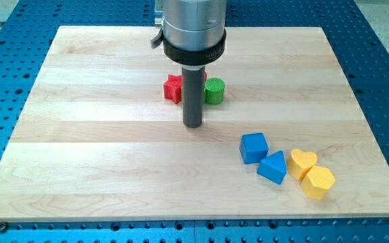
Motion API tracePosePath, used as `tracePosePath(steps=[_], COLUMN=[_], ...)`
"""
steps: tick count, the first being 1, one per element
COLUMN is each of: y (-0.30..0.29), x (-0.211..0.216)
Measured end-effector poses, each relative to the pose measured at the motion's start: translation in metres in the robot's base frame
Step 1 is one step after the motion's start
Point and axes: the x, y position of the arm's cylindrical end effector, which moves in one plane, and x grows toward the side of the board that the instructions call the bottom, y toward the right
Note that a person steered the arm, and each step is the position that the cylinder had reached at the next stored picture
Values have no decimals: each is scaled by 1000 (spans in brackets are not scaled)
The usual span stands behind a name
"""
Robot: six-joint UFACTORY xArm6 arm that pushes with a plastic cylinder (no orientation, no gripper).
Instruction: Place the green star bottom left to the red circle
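Note:
My tip [193, 125] rests on the board just below a small cluster of blocks. A red star [173, 88] lies up and left of the tip, touching the rod's left side in the view. A green block [214, 90] that looks round lies up and right of the tip. A sliver of another red block [204, 76] shows just above the green one at the rod's edge; its shape is hidden. No green star can be made out; the rod and its collar hide the space between the red star and the green block.
At the view's bottom right sit a blue cube [254, 147], a blue triangle [273, 168], a yellow heart [302, 163] and a yellow hexagon [318, 182], close together. The wooden board [80, 148] lies on a blue perforated table.

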Motion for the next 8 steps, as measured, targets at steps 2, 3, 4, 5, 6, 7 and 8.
tracePosePath(steps=[2, 3, 4, 5, 6, 7, 8], y=[5, 5, 3, -8, -11, -2, 12], x=[-39, -60, -68, -80, -80, -82, -83])
